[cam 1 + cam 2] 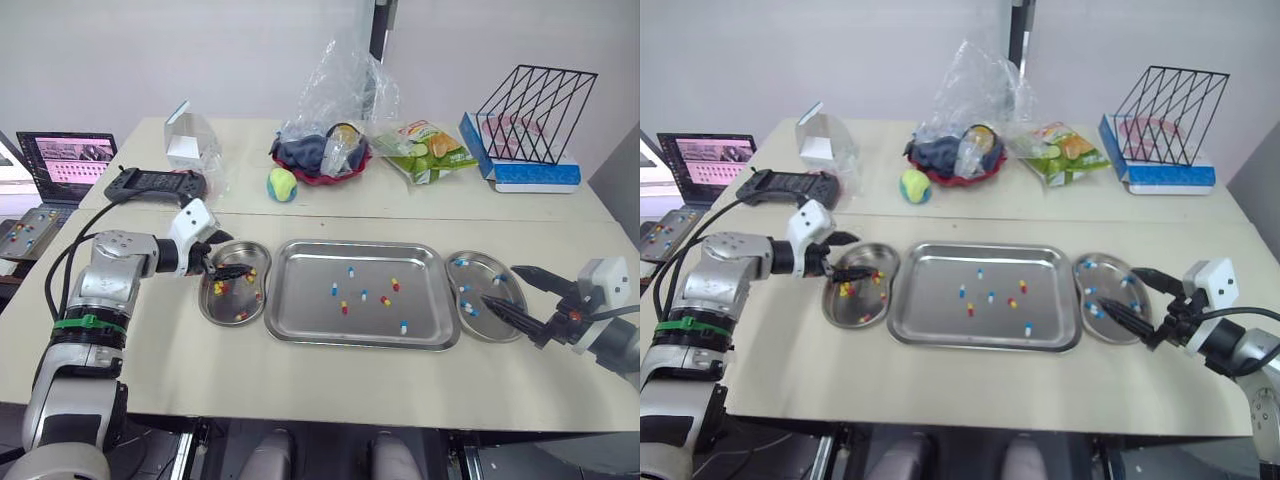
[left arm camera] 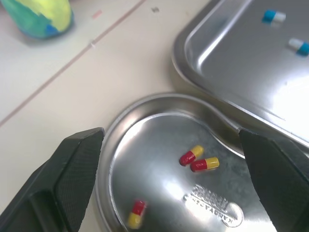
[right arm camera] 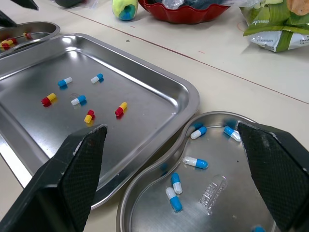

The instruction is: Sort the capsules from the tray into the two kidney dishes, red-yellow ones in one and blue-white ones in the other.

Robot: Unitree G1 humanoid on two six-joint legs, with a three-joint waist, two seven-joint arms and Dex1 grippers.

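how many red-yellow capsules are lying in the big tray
3 red-yellow capsules in the tray: one right of centre, one close beside it, nearer the robot, one left of centre. None seems hidden.

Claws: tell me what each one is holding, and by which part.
Nothing is held. The left claw hangs open over the red-yellow dish; the right claw hangs open over the blue-white dish.

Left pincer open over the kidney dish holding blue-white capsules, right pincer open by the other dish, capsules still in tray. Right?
Wrong colour: the kidney dish under the left pincer holds red-yellow capsules, as the left wrist view shows. The rest stands: right pincer open by the other dish, capsules left in the tray.
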